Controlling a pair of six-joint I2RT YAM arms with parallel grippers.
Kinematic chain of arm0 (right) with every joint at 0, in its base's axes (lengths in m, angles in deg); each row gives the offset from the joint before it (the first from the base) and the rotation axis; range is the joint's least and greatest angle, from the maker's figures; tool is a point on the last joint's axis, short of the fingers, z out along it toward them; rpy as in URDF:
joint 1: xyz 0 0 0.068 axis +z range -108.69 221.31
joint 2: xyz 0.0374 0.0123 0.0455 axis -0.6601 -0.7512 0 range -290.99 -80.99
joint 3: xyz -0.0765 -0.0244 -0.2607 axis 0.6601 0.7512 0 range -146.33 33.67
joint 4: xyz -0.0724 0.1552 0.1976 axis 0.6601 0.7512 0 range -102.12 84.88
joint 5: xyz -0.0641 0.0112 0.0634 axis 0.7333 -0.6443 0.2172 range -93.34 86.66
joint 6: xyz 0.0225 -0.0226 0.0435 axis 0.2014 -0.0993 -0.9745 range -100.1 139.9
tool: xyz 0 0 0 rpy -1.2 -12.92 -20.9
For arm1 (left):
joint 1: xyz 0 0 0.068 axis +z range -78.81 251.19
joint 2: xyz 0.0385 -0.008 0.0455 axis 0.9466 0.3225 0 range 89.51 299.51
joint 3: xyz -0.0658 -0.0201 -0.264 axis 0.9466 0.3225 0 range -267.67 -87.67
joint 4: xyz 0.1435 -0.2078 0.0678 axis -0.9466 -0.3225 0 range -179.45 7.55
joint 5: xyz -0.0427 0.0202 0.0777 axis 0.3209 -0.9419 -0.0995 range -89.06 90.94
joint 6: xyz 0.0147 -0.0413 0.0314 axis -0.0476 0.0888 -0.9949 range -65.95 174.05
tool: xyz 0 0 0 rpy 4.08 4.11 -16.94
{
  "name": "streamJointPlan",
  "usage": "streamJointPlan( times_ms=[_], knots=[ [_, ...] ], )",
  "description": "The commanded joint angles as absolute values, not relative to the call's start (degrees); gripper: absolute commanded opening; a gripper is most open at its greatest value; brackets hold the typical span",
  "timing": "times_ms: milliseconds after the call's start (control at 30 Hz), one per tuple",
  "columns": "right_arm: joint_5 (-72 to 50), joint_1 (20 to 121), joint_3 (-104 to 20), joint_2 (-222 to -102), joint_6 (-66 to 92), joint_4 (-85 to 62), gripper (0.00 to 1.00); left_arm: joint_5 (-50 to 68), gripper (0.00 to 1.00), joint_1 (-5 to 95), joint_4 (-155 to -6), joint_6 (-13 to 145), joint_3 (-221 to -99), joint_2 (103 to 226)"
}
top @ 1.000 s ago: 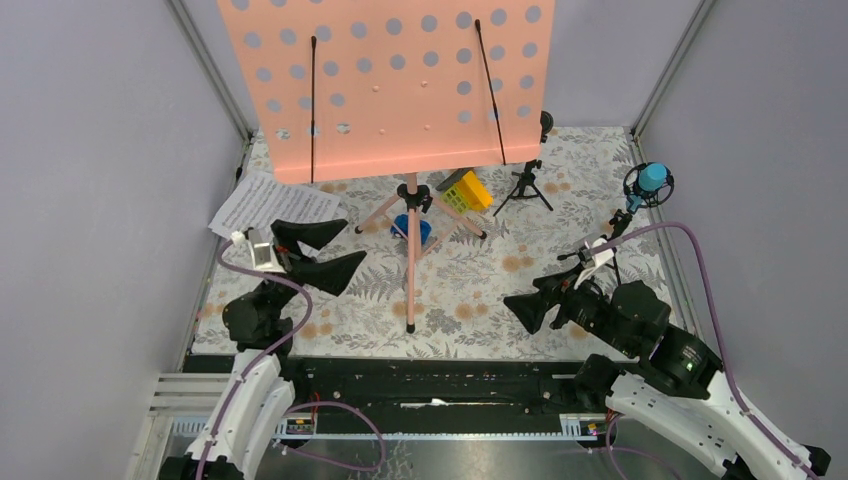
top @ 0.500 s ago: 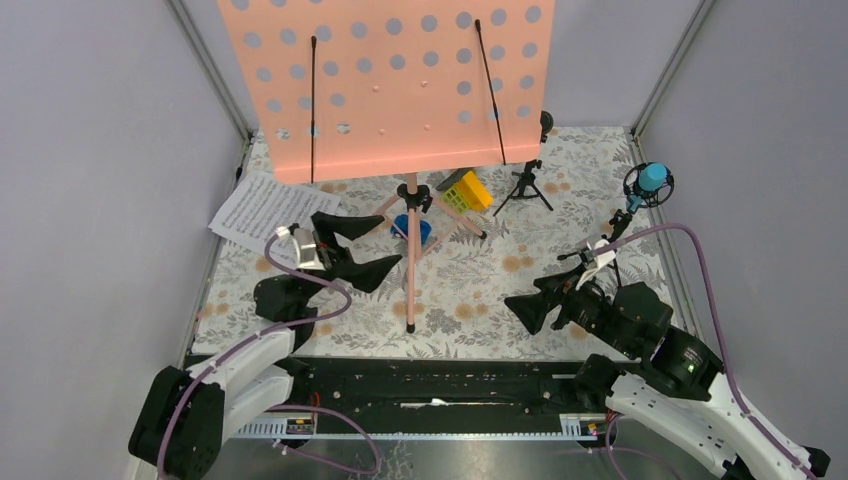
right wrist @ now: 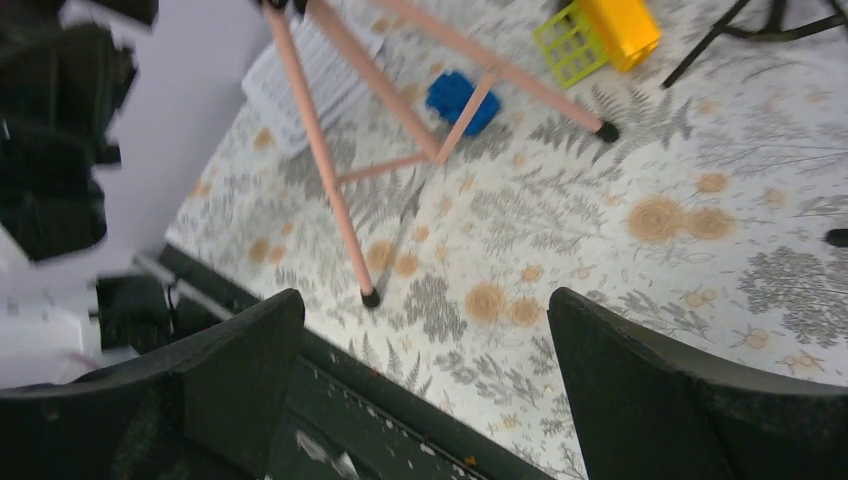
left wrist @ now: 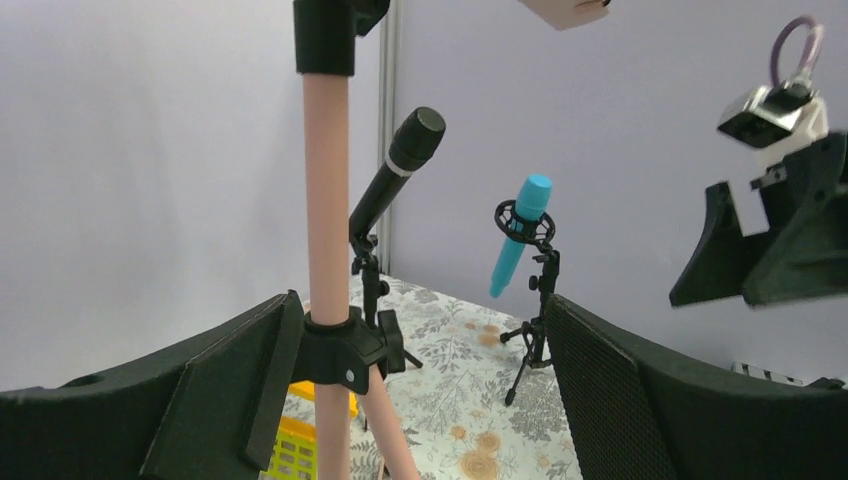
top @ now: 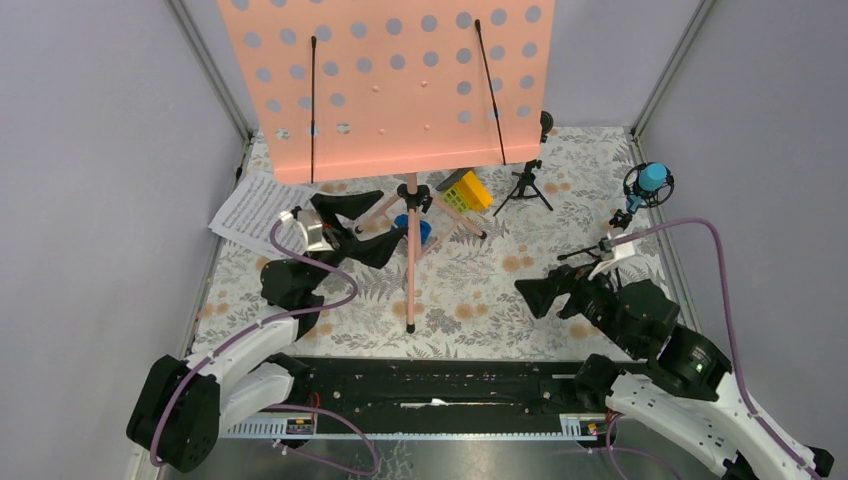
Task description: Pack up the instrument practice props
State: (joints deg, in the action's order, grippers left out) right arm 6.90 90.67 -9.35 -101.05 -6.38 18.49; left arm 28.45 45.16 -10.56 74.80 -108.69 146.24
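Note:
The pink perforated music stand [top: 390, 80] rises at the back centre on tripod legs [top: 411, 270]. My left gripper [top: 392, 217] is open, and the stand's pole [left wrist: 328, 200] and black leg hub [left wrist: 345, 350] sit just beyond its fingertips, close to the left one. White sheet music [top: 262, 205] lies at the back left. The black mic [top: 545, 125] and the blue mic [top: 651, 180] each stand on a small tripod at the right. My right gripper [top: 535, 295] hangs open and empty over the mat's front right, above the floral mat [right wrist: 640, 270].
A small blue toy car [top: 413, 230] sits under the stand between its legs, and a yellow-green block [top: 468, 192] lies just behind. Grey walls close in the mat on three sides. A black rail [top: 440, 380] runs along the near edge.
My left gripper has swung right and away from the sheet music until its open fingers are just short of the stand's pole. The right gripper shifted slightly right and back, staying open.

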Motion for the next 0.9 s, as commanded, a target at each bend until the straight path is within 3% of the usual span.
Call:
streamJointPlan(
  times_ms=[0,467,867],
  knots=[
    [25.0,90.8,-18.9,-104.5,-17.7,21.7,1.00,25.8,0.96,44.8,-14.9,73.5,-110.5,144.8],
    [34.6,90.9,-56.5,-124.7,-37.2,45.4,1.00,18.8,0.99,44.5,-48.2,77.1,-118.7,137.9],
    [36.6,90.8,-58.2,-123.2,-39.3,45.1,1.00,16.4,0.99,44.6,-56.5,77.4,-120.2,137.2]
  ],
)
